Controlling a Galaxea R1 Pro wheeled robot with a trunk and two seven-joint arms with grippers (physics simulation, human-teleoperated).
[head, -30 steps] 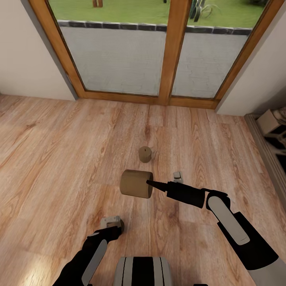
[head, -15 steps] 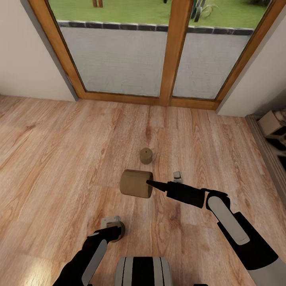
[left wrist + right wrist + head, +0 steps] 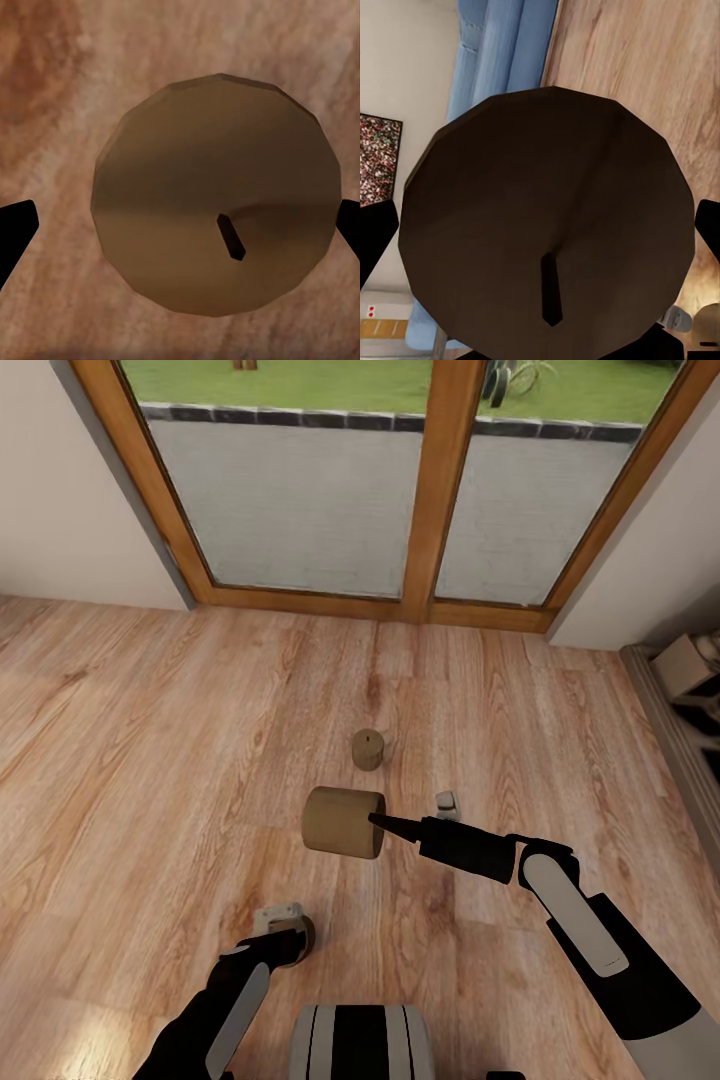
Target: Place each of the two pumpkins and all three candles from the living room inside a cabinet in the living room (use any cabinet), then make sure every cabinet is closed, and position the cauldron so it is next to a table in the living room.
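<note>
Warm wooden plank flooring (image 3: 150,760) fills the head view, running up to a tall glass door (image 3: 300,500) with an orange-brown wooden frame, set between pale walls; paving and grass show through the glass. Three brownish-grey candles are in sight. One candle (image 3: 367,749) stands upright on the floor in the middle of the room, well short of the door, its short wick pointing up. Nearer the robot, the right gripper (image 3: 378,823) is clamped on a second candle (image 3: 343,822), held above the floor and lying on its side, its long axis running left to right and its flat wick end turned toward the gripper. In the right wrist view this candle (image 3: 547,225) is a dark disc with a small wick, and the black fingertips (image 3: 375,232) sit at either side. Low on the left, the left gripper (image 3: 283,932) points down at a third candle (image 3: 217,191), which stands upright on the floor; black fingertips (image 3: 15,229) flank it, but I cannot tell whether they grip it.
</note>
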